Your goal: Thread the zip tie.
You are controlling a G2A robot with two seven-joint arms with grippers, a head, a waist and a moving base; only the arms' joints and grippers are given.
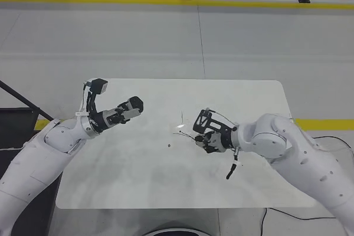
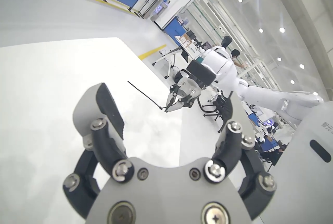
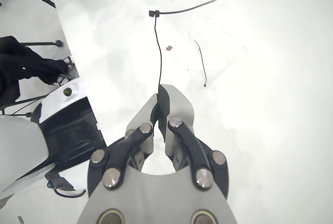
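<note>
My right gripper (image 3: 159, 89) is shut on one end of a thin black zip tie (image 3: 157, 48). From the fingertips the strap runs to the small square head (image 3: 153, 13), and a longer length curves away from there above the white table (image 1: 135, 177). In the top view the right gripper (image 1: 199, 140) is near the table's middle. The left wrist view shows the zip tie (image 2: 144, 95) sticking out from that gripper (image 2: 167, 106). My left gripper (image 2: 166, 95) is open, holds nothing, and is raised over the table's left side (image 1: 135, 106), well apart from the tie.
A small brown speck (image 3: 169, 48) and a thin dark line (image 3: 201, 61) lie on the tabletop near the tie. A black cable (image 1: 231, 171) hangs under the right arm. The table's edge runs close behind the right gripper in the left wrist view.
</note>
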